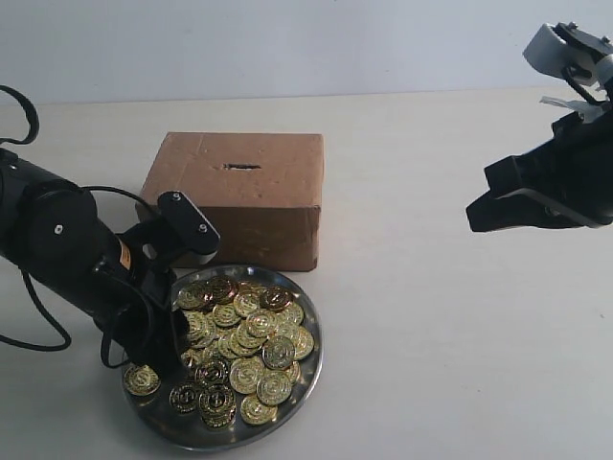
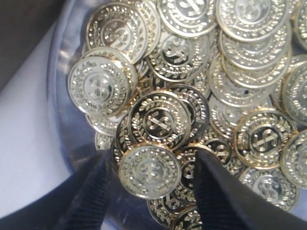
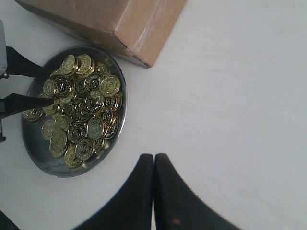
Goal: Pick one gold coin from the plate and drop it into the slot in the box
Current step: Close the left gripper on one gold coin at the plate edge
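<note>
The steel plate (image 1: pixel 317 359) is holding a heap of gold coins (image 1: pixel 244 345) and is sitting just in front of the brown box (image 1: pixel 259 216), whose slot (image 1: pixel 241 167) is lying on top. The coins are showing a stamped dollar sign in a leaf ring. The left gripper (image 2: pixel 152 158) is standing in the plate, jaws parted around one coin (image 2: pixel 149 172) without pinching. The right gripper (image 3: pixel 154 163) is hanging well apart, jaws together, empty.

The left arm (image 1: pixel 67 244) leaned over the plate's (image 1: pixel 316 369) left side, the left pincer (image 2: pixel 152 160) down among the coins (image 1: pixel 251 335) with fingers apart, blocking that side, while the plate's right half lay open from above. The box (image 1: pixel 239 206) stood just behind the plate, closing off the rear, yet its top around the slot (image 1: pixel 241 167) was unobstructed. The tabletop (image 1: pixel 431 316) to the right lay free beneath the raised, closed right pincer (image 3: pixel 153 160).
</note>
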`<control>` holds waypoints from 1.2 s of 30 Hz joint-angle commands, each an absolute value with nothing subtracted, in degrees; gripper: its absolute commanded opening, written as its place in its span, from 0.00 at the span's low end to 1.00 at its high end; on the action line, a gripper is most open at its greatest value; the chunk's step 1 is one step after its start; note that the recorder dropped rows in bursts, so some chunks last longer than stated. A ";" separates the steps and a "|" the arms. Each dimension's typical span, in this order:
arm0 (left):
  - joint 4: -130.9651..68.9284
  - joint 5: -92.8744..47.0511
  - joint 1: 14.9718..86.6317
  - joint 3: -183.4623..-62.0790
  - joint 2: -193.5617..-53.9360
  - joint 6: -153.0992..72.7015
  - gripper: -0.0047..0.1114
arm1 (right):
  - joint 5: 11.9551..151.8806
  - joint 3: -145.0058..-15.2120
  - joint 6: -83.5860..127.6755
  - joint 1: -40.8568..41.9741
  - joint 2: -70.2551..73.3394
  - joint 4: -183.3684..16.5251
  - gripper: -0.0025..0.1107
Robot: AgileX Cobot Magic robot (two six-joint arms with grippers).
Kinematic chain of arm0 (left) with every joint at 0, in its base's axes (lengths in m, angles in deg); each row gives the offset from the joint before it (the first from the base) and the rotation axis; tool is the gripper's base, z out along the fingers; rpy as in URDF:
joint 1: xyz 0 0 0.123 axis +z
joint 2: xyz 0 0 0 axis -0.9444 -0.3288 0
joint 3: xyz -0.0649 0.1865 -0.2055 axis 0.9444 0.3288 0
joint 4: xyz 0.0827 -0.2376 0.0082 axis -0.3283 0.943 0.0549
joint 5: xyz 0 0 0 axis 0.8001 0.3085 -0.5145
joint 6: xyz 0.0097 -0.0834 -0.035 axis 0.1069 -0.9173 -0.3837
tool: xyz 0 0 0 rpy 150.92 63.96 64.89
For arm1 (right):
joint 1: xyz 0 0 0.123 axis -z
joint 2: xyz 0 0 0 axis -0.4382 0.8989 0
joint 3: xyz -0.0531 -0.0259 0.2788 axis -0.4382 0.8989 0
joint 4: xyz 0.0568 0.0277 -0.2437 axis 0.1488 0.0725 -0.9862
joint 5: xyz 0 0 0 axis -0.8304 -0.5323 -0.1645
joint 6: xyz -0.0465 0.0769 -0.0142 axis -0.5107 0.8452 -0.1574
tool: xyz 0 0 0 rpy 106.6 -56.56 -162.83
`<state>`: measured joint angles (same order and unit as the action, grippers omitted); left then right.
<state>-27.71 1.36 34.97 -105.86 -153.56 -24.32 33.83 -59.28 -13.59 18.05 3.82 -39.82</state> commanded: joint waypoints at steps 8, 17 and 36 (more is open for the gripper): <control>-27.94 -0.16 34.83 -105.58 -153.63 -23.46 0.45 | 33.82 -59.68 -14.18 17.97 3.76 -39.42 0.02; -27.94 -0.24 34.83 -105.58 -153.63 -22.76 0.45 | 33.82 -59.68 -14.18 17.97 3.76 -39.42 0.02; -29.00 2.32 34.83 -105.58 -157.52 -22.01 0.45 | 33.82 -59.68 -14.18 17.97 3.76 -39.42 0.02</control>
